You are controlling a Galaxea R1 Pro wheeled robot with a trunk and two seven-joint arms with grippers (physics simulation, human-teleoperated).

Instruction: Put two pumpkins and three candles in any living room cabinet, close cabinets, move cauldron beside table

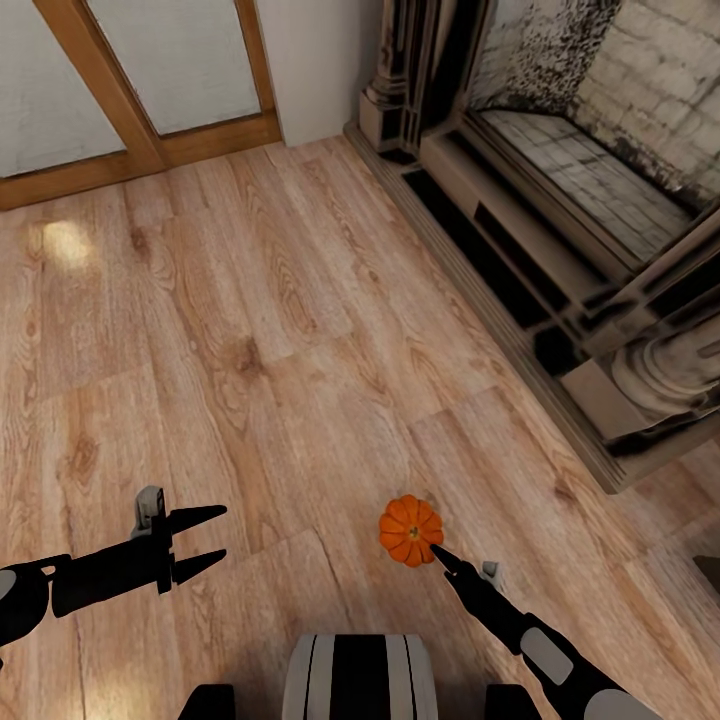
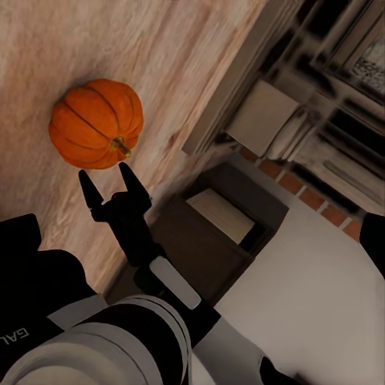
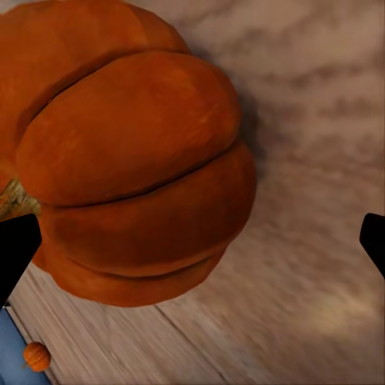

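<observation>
A bright-orange ribbed pumpkin (image 1: 410, 530) lies on the wooden floor just in front of me, stem visible (image 2: 96, 122). My right gripper (image 1: 440, 553) points at it from close by. Seen from the left wrist, the right gripper (image 2: 104, 172) is open, its two black fingertips just short of the pumpkin. The right wrist view has the pumpkin (image 3: 128, 152) large between the spread fingers (image 3: 16, 253), nothing gripped. A second small pumpkin (image 3: 36, 355) shows far off. My left gripper (image 1: 200, 542) hovers open and empty over the floor to the left.
An ornate stone fireplace (image 1: 560, 200) with a raised hearth runs along the right side, close to the pumpkin. A wood-framed glass door (image 1: 150, 90) stands at the back left. Open wooden floor (image 1: 250, 330) lies ahead and to the left.
</observation>
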